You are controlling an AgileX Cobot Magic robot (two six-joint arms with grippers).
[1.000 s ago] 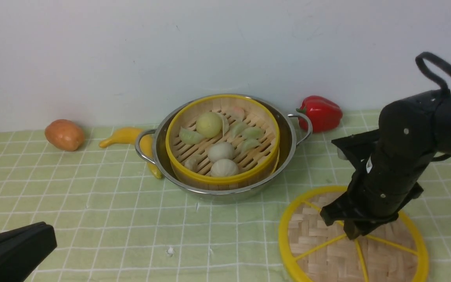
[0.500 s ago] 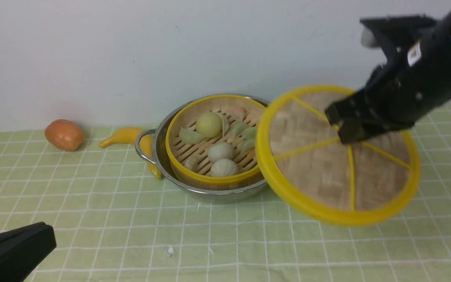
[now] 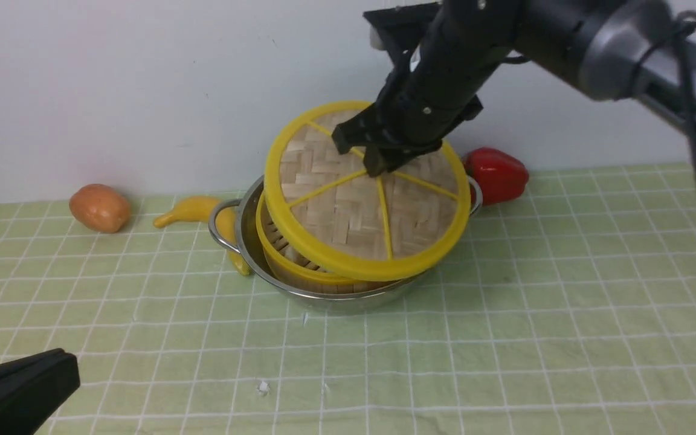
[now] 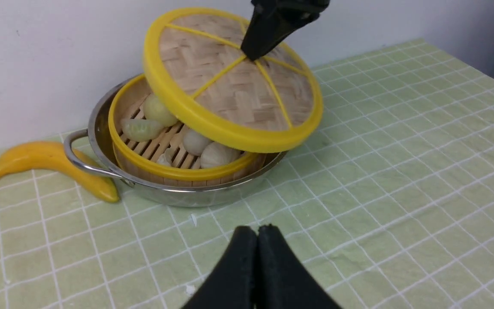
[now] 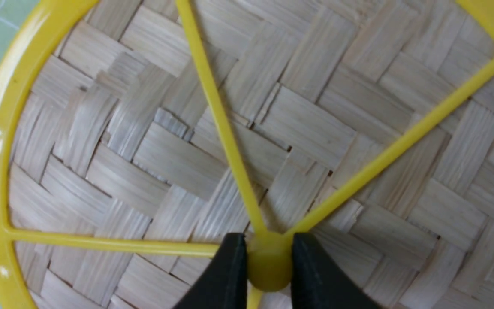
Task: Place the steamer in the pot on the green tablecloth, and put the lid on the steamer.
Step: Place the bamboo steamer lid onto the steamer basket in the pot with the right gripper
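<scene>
Lid hung tilted over the steamer, pinched at its centre knob by the right gripper. Not seated flat.

- Cloth covered the whole table.
- Pot sat on the cloth near the back wall, with the steamer inside it.
- Lid covered most of the steamer. The edge on the banana side was raised, so the left wrist view showed dumplings and buns under it. The lowest edge was close to the steamer rim; I could not tell whether they touched.
- Right wrist view: one black finger on each side of the yellow knob, both pressed against it, with the spokes fanning out from between them. The jaws stood narrow, clamped on the knob.
- Left gripper was high over the cloth in front of the pot, fingers pressed together, holding nothing.
- Banana lay against the pot's left handle, pepper behind the right handle, orange fruit far left.
</scene>
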